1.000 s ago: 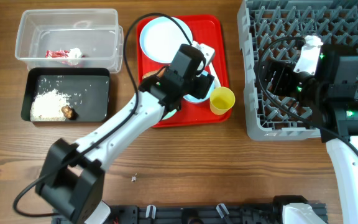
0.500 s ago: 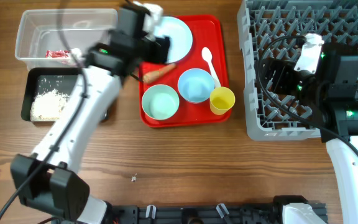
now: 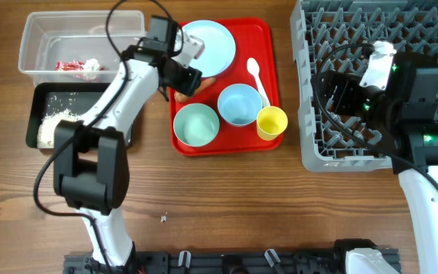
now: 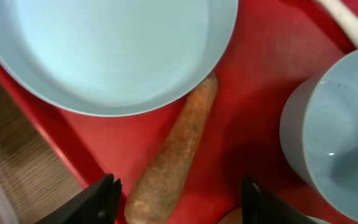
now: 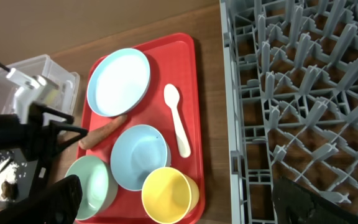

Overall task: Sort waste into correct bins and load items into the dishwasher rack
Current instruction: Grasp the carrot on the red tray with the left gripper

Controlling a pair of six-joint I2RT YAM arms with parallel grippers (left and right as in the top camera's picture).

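left gripper (image 4: 182,208) hangs open astride the carrot piece (image 4: 174,155), which lies with its tip at the plate (image 4: 104,50) rim, near the red tray (image 4: 247,81) edge. there is bare red toward the bowl (image 4: 334,130). right gripper (image 3: 344,94) is spread wide over the dishwasher rack (image 3: 432,30).

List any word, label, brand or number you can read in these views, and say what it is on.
No text can be read in any view.
Crumpled red-and-white wrapper in the clear plastic tub: any print is too small to tell.
Flat red plastic tray and grey plastic grid rack: no markings visible.
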